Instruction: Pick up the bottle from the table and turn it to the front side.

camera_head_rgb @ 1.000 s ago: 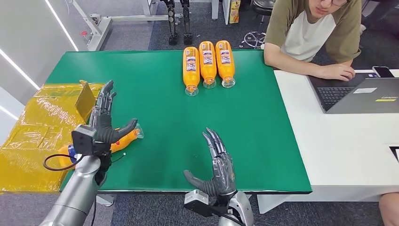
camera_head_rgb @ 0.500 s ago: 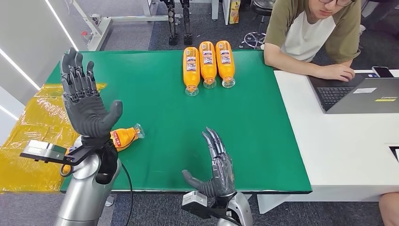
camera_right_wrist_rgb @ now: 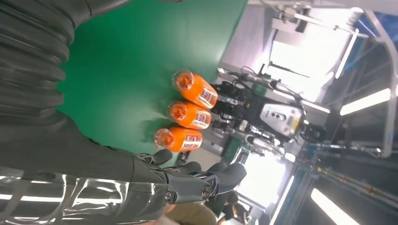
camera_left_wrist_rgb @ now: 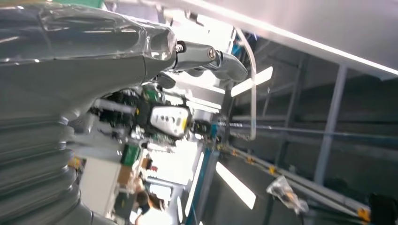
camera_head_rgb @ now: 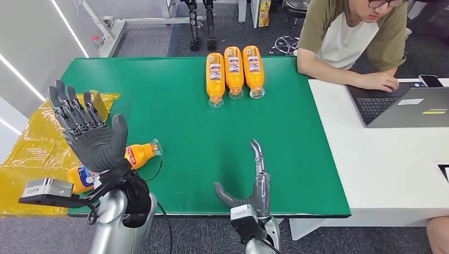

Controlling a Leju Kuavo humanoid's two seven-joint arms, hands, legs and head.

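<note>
The bottle (camera_head_rgb: 114,161) lies on its side at the near left edge of the green bench (camera_head_rgb: 180,121), cap end toward the middle, its body partly behind the left hand (camera_head_rgb: 90,132). That hand is raised above it, upright, fingers spread and holding nothing. The right hand (camera_head_rgb: 253,182) hovers low at the near edge, fingers apart, also empty. 3 more bottles (camera_head_rgb: 233,71) lie side by side at the far edge, near a person (camera_head_rgb: 352,37) at a laptop (camera_head_rgb: 410,106).

The likely risk: the bottle sits close to the bench edge beside the yellow wrapped box (camera_head_rgb: 37,148), so a clumsy reach could roll it off. Its label is mostly covered, so which side faces up is unclear
</note>
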